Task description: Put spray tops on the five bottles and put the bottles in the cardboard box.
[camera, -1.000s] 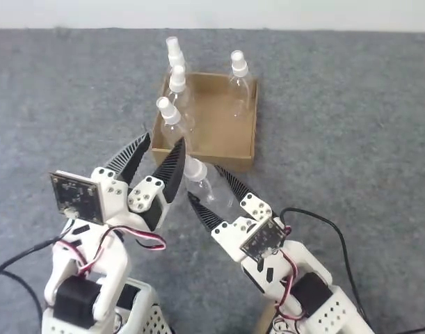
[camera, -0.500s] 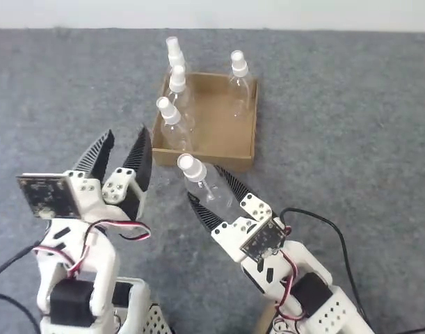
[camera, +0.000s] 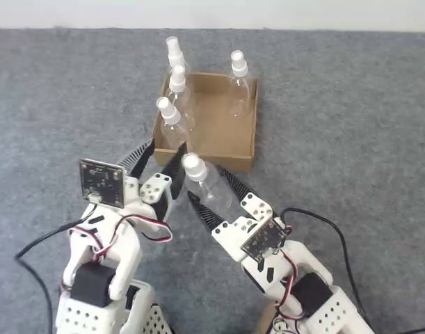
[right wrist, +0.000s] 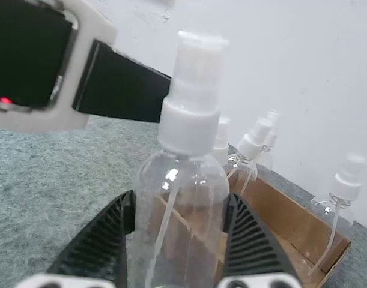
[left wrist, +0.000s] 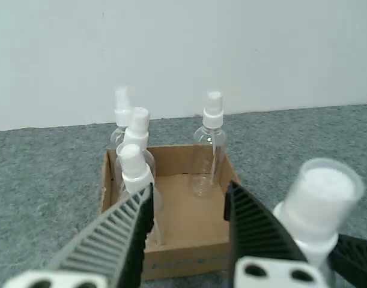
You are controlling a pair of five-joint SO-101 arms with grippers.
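My right gripper (camera: 216,197) is shut on a clear bottle (camera: 206,186) with a white spray top (camera: 192,164), held upright just in front of the cardboard box (camera: 248,154). In the right wrist view this bottle (right wrist: 179,195) stands between the ribbed fingers (right wrist: 101,240). My left gripper (camera: 158,158) is open beside the bottle's top, near the box's front left corner. Its fingers (left wrist: 120,240) frame the box (left wrist: 189,258), and the held top (left wrist: 320,201) shows at one side. Four capped bottles (camera: 172,124) (camera: 179,89) (camera: 238,82) stand in the box. One stands in its far left corner.
Grey carpet (camera: 351,125) lies around the box, with free room to its left and right. Both arm bases sit at the near edge, with a black cable (camera: 330,229) by the right one. A white wall (left wrist: 231,48) rises behind the table.
The left arm swung out to the left half a second ago and has come back beside the held bottle's top. The right gripper and its bottle have barely moved.
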